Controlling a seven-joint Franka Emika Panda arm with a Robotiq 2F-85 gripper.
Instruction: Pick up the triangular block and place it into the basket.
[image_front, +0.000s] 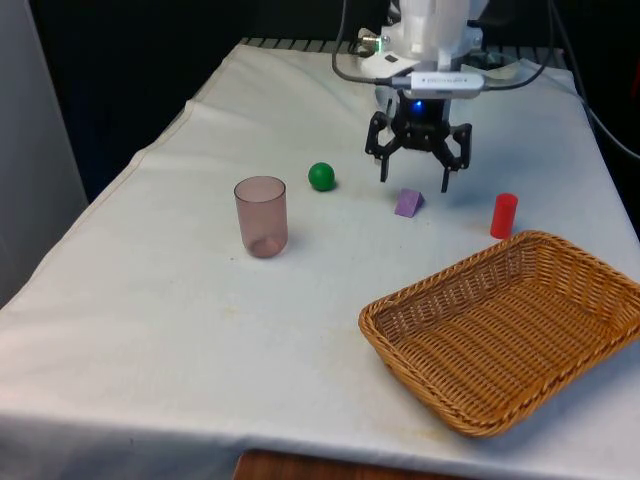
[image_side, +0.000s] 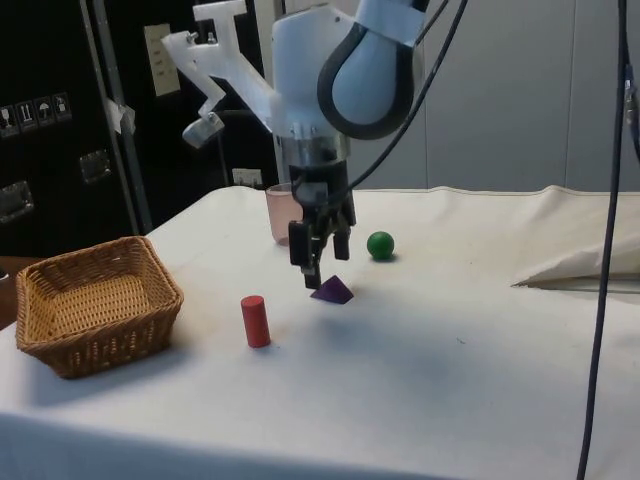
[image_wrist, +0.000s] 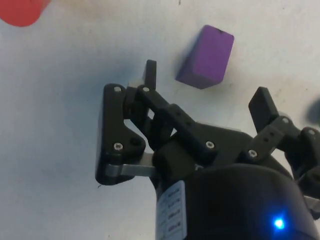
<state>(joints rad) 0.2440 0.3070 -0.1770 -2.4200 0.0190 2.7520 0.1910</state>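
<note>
Claw (image_front: 414, 180) spread wide and holding nothing, from where I sit; it hangs just above the counter (image_front: 150, 300) at upper centre of the front view, fingers pointing down. I see the purple block (image_front: 408, 203) lying on the cloth right below and slightly in front of the fingertips, not touched by either one. In the side view the claw (image_side: 318, 270) sits at centre frame with its tips just above and beside the block (image_side: 331, 291). From the wrist camera the block (image_wrist: 206, 57) lies beyond the claw (image_wrist: 206, 86), roughly between the two spread fingers (image_wrist: 150, 72) but clear of both.

I see the basket (image_front: 400, 340) at lower right of the front view, well apart from the block; in the side view the basket (image_side: 160, 300) is at the left. A red cylinder (image_front: 504, 215) stands upright to the front view's right of the block, between it and the basket's far rim. A green ball (image_front: 321, 176) rests left of the block, and a pinkish cup (image_front: 261, 216) stands further left, upright
</note>
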